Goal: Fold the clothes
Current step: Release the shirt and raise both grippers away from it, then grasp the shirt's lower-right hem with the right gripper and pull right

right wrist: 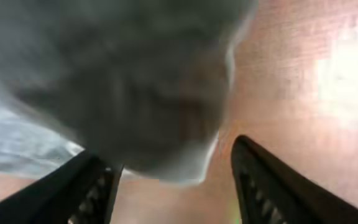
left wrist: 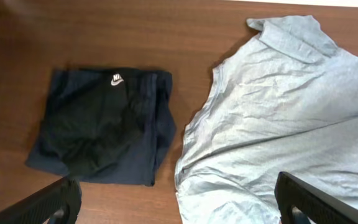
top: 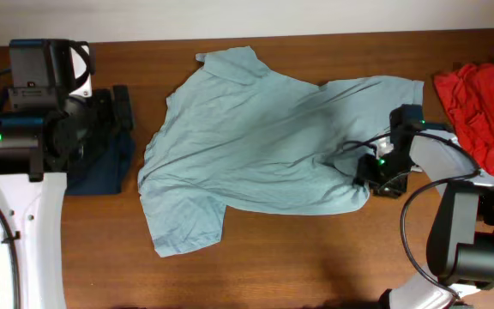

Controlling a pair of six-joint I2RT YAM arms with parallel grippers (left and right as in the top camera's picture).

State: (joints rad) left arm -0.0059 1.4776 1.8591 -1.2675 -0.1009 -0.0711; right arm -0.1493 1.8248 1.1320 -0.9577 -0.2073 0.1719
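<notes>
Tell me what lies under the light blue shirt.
Only the brown wooden table shows around the light blue collared shirt. Anything beneath its spread fabric is covered and unseen.

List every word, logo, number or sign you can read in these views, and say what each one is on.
White logo on the folded navy garment: a brand mark, its letters too small to read with certainty.
Light blue shirt: no text visible.
Red cloth: no text visible.
Right wrist view: too blurred to show any writing.

robot lab, wooden table, robot arms
</notes>
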